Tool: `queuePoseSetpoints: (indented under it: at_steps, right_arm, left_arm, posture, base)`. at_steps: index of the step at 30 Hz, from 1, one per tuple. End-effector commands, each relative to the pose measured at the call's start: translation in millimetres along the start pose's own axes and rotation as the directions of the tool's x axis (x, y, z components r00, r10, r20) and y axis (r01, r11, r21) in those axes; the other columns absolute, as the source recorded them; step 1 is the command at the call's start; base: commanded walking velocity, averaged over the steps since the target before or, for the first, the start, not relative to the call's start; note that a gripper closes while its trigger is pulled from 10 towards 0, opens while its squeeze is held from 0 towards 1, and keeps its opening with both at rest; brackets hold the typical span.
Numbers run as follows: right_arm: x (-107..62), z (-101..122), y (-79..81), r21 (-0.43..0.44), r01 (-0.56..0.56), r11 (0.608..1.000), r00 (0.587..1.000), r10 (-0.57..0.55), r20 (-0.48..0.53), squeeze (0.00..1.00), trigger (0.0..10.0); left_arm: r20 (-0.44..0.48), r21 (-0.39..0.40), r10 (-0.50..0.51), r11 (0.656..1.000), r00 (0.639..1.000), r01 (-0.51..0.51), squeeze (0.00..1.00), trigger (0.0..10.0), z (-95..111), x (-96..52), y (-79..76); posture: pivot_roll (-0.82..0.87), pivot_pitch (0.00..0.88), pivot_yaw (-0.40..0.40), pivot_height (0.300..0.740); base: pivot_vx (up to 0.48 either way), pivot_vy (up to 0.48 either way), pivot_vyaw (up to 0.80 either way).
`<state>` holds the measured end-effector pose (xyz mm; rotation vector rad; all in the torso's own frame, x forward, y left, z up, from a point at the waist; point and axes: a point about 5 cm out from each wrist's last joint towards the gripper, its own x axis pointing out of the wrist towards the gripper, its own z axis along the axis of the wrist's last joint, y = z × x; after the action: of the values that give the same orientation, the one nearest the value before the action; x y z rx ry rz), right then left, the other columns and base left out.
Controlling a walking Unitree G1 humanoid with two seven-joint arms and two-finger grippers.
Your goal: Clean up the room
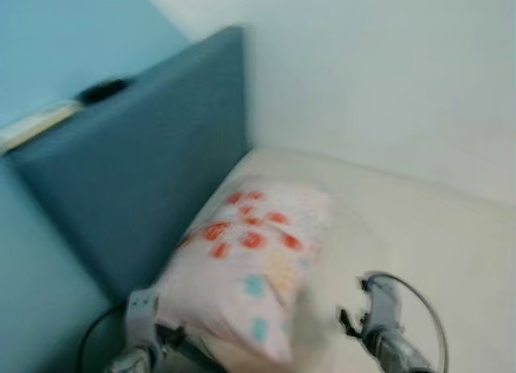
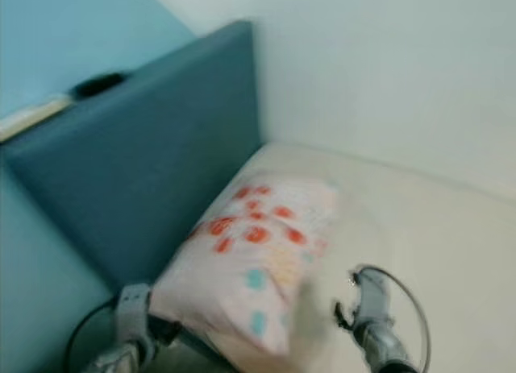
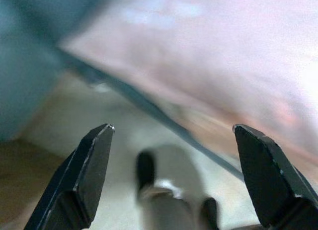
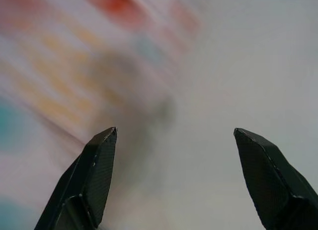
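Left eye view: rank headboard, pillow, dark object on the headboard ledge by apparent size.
1. Headboard, largest.
2. Pillow, though it lies nearer the camera, which inflates it.
3. Dark object, smallest; too blurred to identify.

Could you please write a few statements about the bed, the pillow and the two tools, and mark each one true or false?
1. The pale pink pillow with red and teal prints lies on the cream mattress. True.
2. The padded headboard is bright red. False: it is dark blue.
3. The left tool has its fingers spread apart. True.
4. The right tool is clamped shut on the pillow. False: its fingers are wide apart and hold nothing.
5. The pillow lies beside the headboard. True.
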<state>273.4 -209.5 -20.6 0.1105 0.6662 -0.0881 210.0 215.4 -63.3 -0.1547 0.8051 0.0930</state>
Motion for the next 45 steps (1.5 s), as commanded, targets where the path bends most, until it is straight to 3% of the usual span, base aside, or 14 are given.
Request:
queuePoseSetpoints:
  at_steps: [1,22,26,33,36,41,44,45]
  right_arm:
    - [-2.1,-11,0.2,-0.011,-0.006,1.0,1.0,0.005,-0.026,0.0,10.0]
    - [-2.4,-11,-1.9,-0.003,0.0,1.0,1.0,0.0,-0.026,0.0,10.0]
    - [-1.0,-3,1.8,-0.018,-0.021,1.0,1.0,0.021,0.011,0.0,10.0]
    - [-0.4,6,0.7,0.002,-0.017,1.0,0.998,0.017,0.06,0.0,10.0]
    - [-0.5,7,0.6,0.017,-0.023,1.0,0.997,0.022,0.074,0.0,10.0]
    - [-0.5,10,1.9,0.046,-0.04,0.998,0.994,0.036,0.099,0.0,10.0]
    - [-0.2,13,3.7,0.063,-0.056,0.996,0.992,0.048,0.119,0.0,10.0]
    - [-0.1,15,4.6,0.072,-0.065,0.995,0.99,0.055,0.132,0.0,10.0]
  left_arm:
    - [-0.031,-0.005,-0.001,1.0,1.0,0.001,0.0,10.0,-7,-0.5,-2.5]
    - [-0.047,-0.006,0.003,1.0,0.999,-0.004,0.0,10.0,-11,-1.1,-3.1]
    - [-0.03,-0.027,-0.03,0.999,0.999,0.029,0.0,10.0,-7,0.4,-7.8]
    - [0.039,0.061,-0.1,0.993,0.994,0.098,0.0,10.0,16,6.8,-25.6]
    - [0.079,0.065,-0.13,0.99,0.988,0.125,0.0,10.0,28,9.0,-32.7]
    - [0.134,0.049,-0.16,0.987,0.978,0.155,0.0,10.0,46,11.5,-40.4]
    - [0.163,0.003,-0.167,0.986,0.972,0.169,0.0,10.0,55,12.5,-43.6]
    - [0.182,-0.05,-0.168,0.982,0.969,0.18,0.0,10.0,60,13.1,-45.1]
  posture:
    - [0.04,0.008,-0.01,0.74]
    - [0.04,0.011,-0.015,0.74]
    - [0.04,0.009,-0.016,0.725]
    - [0.04,0.008,-0.015,0.7]
    - [0.04,0.008,-0.015,0.69]
    - [0.04,0.005,-0.013,0.675]
    - [0.03,0.004,-0.01,0.665]
    - [0.03,0.004,-0.01,0.66]
  base:
    - [0.0,0.0,0.0]
    - [0.0,0.0,0.0]
    - [0.0,0.0,0.0]
    - [0.0,0.0,0.0]
    - [0.0,0.0,0.0]
    - [0.0,0.0,0.0]
    - [0.0,0.0,0.0]
    - [0.0,0.0,0.0]
